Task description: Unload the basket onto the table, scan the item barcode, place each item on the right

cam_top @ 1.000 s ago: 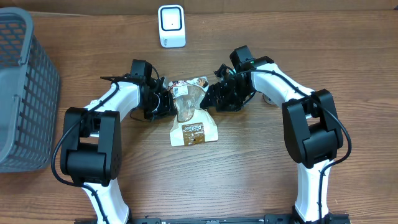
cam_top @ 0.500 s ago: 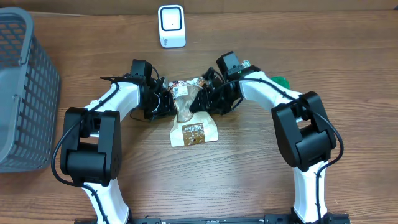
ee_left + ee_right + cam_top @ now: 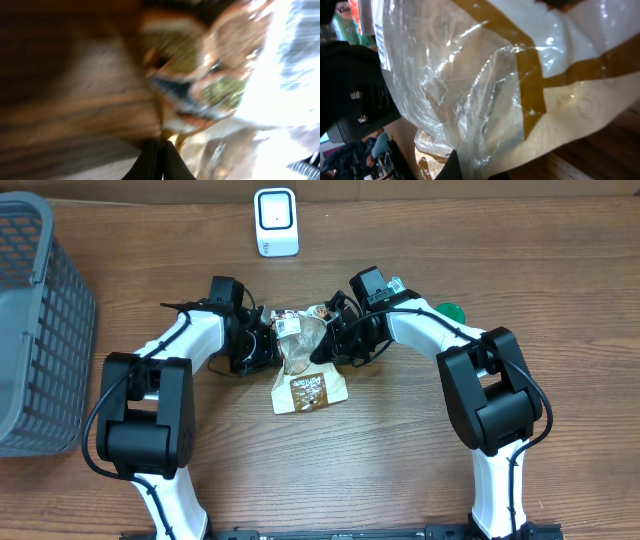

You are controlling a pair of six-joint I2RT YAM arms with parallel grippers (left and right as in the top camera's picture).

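Right gripper [image 3: 322, 340]: jaws closed right down on the clear film at the right shoulder of the snack bag [image 3: 303, 370]. The wrist view shows the film running into the tips.

Left gripper [image 3: 266, 346]: jaws fully closed too, at the bag's left edge. Its wrist view is blurred. It looks like it has a fold of wrapper, but I can't confirm how much.

The bag sits between the two arms. Its top end is bunched up between the grippers and its brown-printed bottom end rests on the table [image 3: 400, 470]. The scanner [image 3: 275, 222] stands upright at the back, well apart from the bag, window facing the arms.

My read of the step: left gripper lets go, then the right alone lifts the bag and presents it to the scanner. To do it well:
- Open the left gripper before raising the right. The right has a thin film pinch, and an uneven pull could slip it out or tear it.
- Keep the film as flat as one grip allows. Crinkle and glare would spoil a read.
- The white label [image 3: 290, 325] near the bag's top may carry the barcode, but the print is too small to tell. If it does, tip that end square to the scanner window.
- Go up before going forward so the bottom end doesn't drag on the wood.
- The basket [image 3: 40, 320] at far left is out of the path.
- A green item [image 3: 450, 311] sits close beside the right arm, so watch the sweep.
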